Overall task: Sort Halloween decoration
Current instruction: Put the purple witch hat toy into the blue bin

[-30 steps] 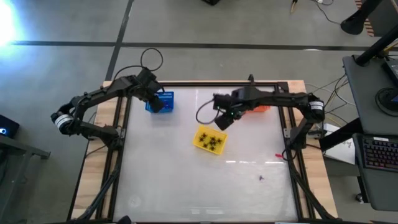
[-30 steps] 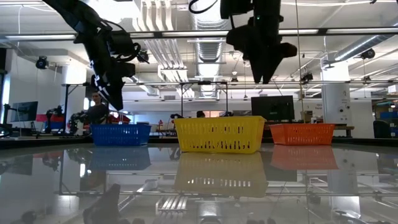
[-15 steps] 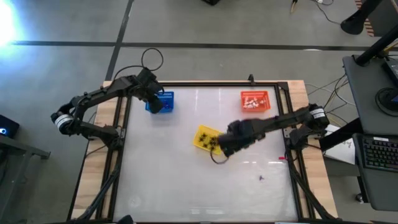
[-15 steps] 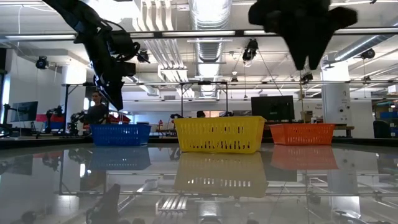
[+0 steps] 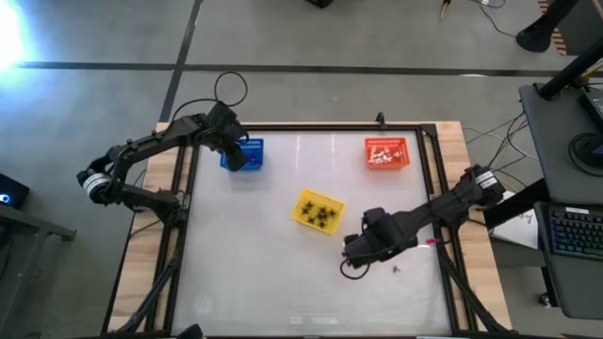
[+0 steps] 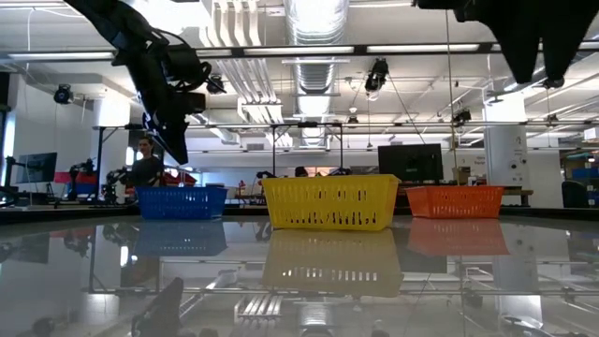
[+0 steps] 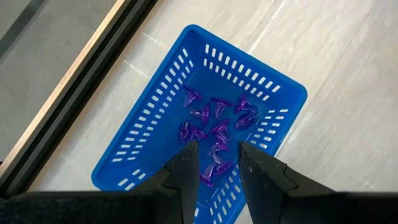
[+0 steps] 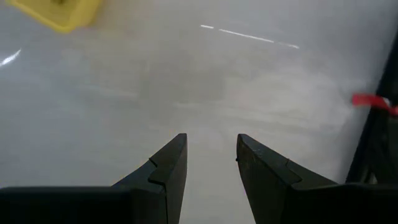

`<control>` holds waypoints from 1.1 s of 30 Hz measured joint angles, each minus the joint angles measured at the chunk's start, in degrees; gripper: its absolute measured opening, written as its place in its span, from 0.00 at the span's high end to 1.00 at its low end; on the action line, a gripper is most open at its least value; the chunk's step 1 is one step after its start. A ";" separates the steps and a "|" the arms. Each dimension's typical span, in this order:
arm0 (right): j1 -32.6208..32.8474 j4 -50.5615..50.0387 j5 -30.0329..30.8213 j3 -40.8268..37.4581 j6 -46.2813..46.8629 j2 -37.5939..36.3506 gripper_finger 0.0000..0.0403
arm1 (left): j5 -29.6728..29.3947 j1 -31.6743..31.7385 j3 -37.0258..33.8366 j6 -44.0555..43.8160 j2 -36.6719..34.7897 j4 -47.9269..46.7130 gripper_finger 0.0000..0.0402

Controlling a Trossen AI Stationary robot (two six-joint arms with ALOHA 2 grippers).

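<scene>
high view: left gripper (image 5: 237, 155) over the blue basket (image 5: 247, 153); right gripper (image 5: 350, 252) near a purple bit (image 5: 396, 270), past the yellow basket (image 5: 317, 210) of spiders. left wrist view: fingers parted, empty, above purple pieces (image 7: 214, 127). right wrist view: fingers (image 8: 169, 163) parted, empty.

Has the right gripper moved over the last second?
Yes. In the high view the right gripper has swung from beside the orange basket, past the yellow basket, toward the table's near edge.
</scene>
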 joint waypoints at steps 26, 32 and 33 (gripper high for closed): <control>9.71 11.51 -9.29 -11.77 21.46 5.31 0.61 | 0.02 -0.04 0.00 0.00 -0.02 0.45 0.77; 11.95 13.32 -9.28 -14.93 26.47 5.25 0.62 | 0.02 -0.04 0.00 0.00 -0.02 0.48 0.77; 12.25 13.41 -9.27 -15.35 27.15 5.25 0.62 | 0.01 -0.04 0.00 0.00 -0.02 0.50 0.77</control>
